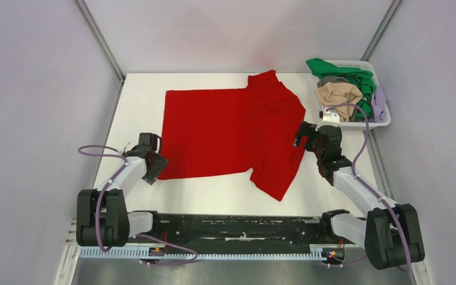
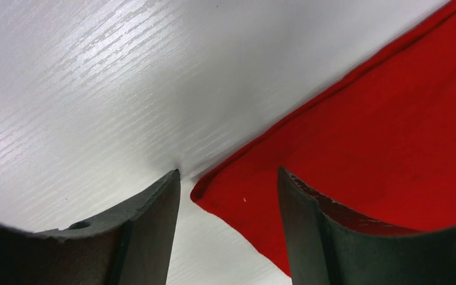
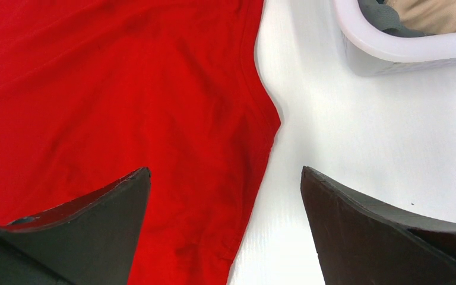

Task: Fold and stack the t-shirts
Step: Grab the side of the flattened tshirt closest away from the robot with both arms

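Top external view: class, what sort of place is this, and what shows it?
Probably a robotics lab test cell: plain grey panels enclose a white table, two black-and-grey robot arms are bolted at its near edge, and a large red cloth t-shirt lies spread near a white slatted plastic basket.

The left arm [image 1: 123,176] and the right arm [image 1: 356,187] were built of pale grey links joined by black housings. A purple cable [image 1: 98,147] was run along each. The left gripper [image 2: 228,171] and the right gripper [image 3: 224,168] were fitted with dark, wedge-shaped fingers [image 3: 95,225], scuffed along their edges.
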Action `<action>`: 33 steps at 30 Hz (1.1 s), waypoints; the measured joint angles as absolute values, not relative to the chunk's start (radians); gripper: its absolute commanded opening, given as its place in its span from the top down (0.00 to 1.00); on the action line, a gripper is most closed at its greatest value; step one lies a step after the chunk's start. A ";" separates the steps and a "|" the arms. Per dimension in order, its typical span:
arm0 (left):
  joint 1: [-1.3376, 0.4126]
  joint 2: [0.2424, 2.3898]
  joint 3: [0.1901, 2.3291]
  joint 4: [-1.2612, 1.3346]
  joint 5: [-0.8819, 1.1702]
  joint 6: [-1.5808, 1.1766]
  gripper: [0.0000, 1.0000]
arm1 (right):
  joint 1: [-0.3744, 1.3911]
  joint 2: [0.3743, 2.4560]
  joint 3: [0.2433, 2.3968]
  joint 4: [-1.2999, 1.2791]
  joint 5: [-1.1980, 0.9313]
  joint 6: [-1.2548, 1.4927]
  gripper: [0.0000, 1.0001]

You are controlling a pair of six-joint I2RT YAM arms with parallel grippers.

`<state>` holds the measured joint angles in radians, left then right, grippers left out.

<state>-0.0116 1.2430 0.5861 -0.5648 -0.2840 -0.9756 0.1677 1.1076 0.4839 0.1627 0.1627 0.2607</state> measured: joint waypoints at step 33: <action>-0.001 1.386 0.701 -0.672 -0.228 -0.897 0.64 | 0.168 1.135 0.484 0.164 0.235 0.250 0.02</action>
<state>-0.0013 1.3861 0.7010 -0.6720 -0.2279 -0.8967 0.1680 1.1355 0.4839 0.1638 0.2352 0.2504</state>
